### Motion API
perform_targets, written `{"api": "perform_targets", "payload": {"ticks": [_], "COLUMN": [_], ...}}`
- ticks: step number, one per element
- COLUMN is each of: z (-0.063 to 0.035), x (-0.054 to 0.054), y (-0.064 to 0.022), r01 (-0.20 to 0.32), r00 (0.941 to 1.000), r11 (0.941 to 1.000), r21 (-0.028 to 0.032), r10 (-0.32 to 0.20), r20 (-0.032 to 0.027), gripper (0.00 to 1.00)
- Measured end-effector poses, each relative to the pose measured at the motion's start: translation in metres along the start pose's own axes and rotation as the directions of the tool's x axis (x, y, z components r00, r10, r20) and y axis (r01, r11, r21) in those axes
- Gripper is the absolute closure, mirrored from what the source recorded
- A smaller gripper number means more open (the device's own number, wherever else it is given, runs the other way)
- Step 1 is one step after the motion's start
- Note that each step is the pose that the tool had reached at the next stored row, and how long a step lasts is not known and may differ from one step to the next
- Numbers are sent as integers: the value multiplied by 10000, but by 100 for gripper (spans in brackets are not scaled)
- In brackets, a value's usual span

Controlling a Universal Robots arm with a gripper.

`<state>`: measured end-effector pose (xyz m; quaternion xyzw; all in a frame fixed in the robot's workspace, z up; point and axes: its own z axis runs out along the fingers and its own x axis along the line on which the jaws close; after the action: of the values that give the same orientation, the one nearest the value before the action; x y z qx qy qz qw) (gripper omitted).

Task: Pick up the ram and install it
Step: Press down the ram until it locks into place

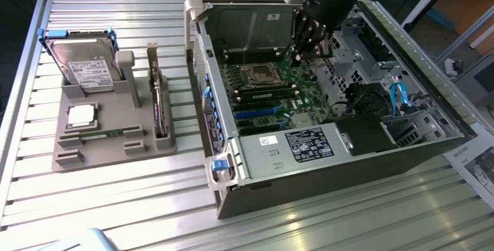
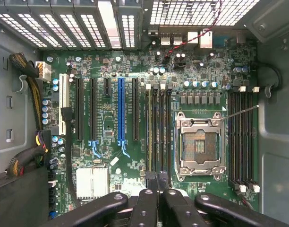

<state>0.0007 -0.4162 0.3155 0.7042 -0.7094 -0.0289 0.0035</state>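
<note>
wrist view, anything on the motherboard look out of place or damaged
Nothing looks damaged or spilled. The one oddity: the processor socket stands empty, and its thin metal lever slants loose across the memory slots beside it.

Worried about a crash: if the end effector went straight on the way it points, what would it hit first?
The shut end effector would likely meet the memory slots beside the processor socket; depth is unclear.

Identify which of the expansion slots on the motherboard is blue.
The one blue slot, lying between a short black slot and a long black slot; the others are black or white.
</note>
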Motion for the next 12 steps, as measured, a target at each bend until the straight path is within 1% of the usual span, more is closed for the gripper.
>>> {"api": "perform_targets", "payload": {"ticks": [4, 6, 7, 8, 9, 11, 12], "z": [1, 6, 9, 15, 17, 22, 23], "x": [0, 0, 1, 0, 0, -1, -2], "y": [0, 0, 1, 5, 8, 15, 20], "r01": [1, 6, 13, 35, 47, 73, 80], "r00": [10000, 10000, 10000, 10000, 10000, 10000, 10000], "r11": [10000, 10000, 10000, 9999, 9998, 9995, 9994], "r21": [6, 30, 55, 126, 170, 297, 345], "r10": [-1, -6, -13, -35, -46, -73, -80], "r20": [-3, -1, -2, -2, -3, -2, -3], "gripper": [90, 90, 90, 90, 90, 90, 90]}}
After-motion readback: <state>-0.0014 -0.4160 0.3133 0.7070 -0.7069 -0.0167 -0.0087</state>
